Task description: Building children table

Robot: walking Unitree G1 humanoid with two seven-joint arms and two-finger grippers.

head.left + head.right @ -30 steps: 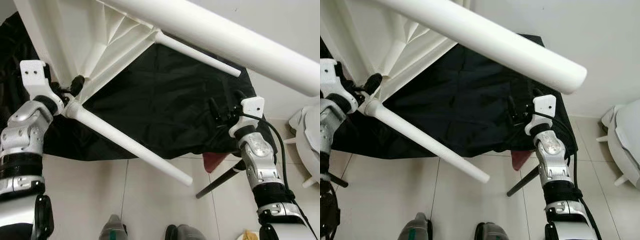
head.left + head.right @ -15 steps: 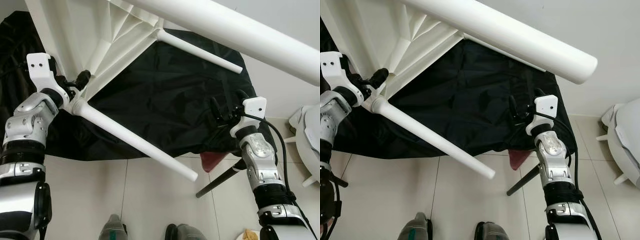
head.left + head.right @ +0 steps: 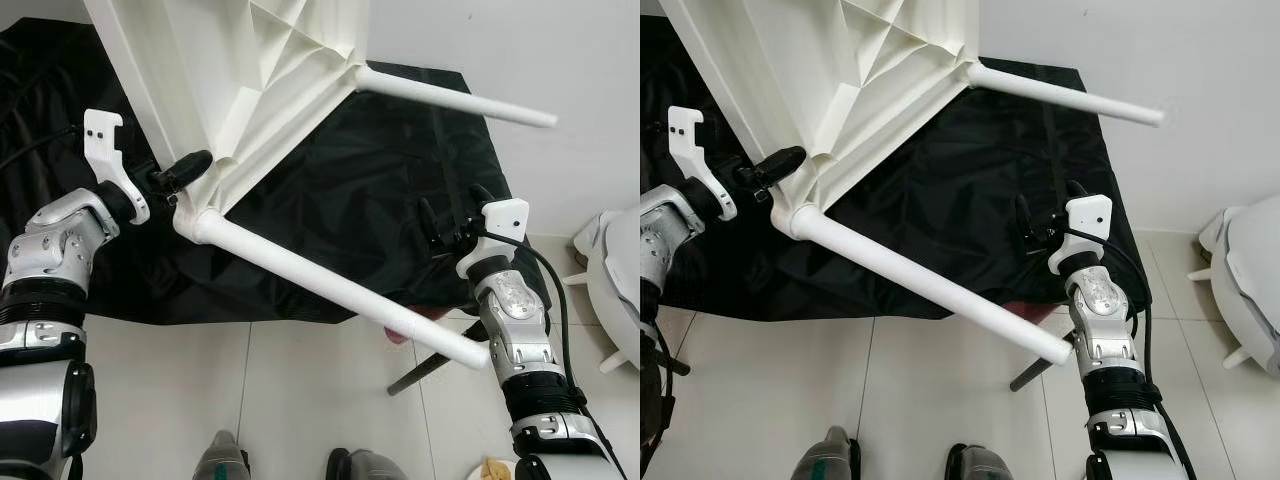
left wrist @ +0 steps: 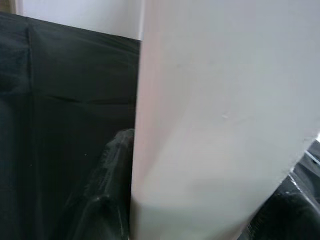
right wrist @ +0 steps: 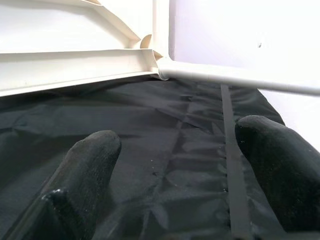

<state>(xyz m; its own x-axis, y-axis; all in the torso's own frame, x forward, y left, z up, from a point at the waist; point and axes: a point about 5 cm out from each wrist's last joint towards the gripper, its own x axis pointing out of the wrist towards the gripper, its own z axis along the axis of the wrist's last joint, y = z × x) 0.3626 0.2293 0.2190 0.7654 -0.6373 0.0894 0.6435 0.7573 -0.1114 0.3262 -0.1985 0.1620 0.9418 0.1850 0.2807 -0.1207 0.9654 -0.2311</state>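
Note:
The white children's table [image 3: 250, 70] is tipped up over a black cloth [image 3: 350, 180], its ribbed underside facing me. One white leg [image 3: 330, 290] slants down toward my right forearm. Another leg [image 3: 450, 100] points right at the far corner. My left gripper [image 3: 180, 185] is shut on the table's edge at the base of the near leg; in the left wrist view the white edge [image 4: 225, 120] sits between the black fingers [image 4: 105, 200]. My right gripper [image 3: 452, 208] hovers open over the cloth, holding nothing, with its fingers [image 5: 85, 165] spread wide.
The black cloth covers a low surface against a white wall [image 3: 560, 50]. A black rod [image 3: 420, 370] slants down to the tiled floor under my right arm. A white object [image 3: 620, 280] stands at the right edge. My feet [image 3: 225, 460] are at the bottom.
The table has swung: the thick leg across the top has left the picture, and the near leg's tip has moved right toward my right forearm. My left gripper rose and moved right. The right arm barely moved.

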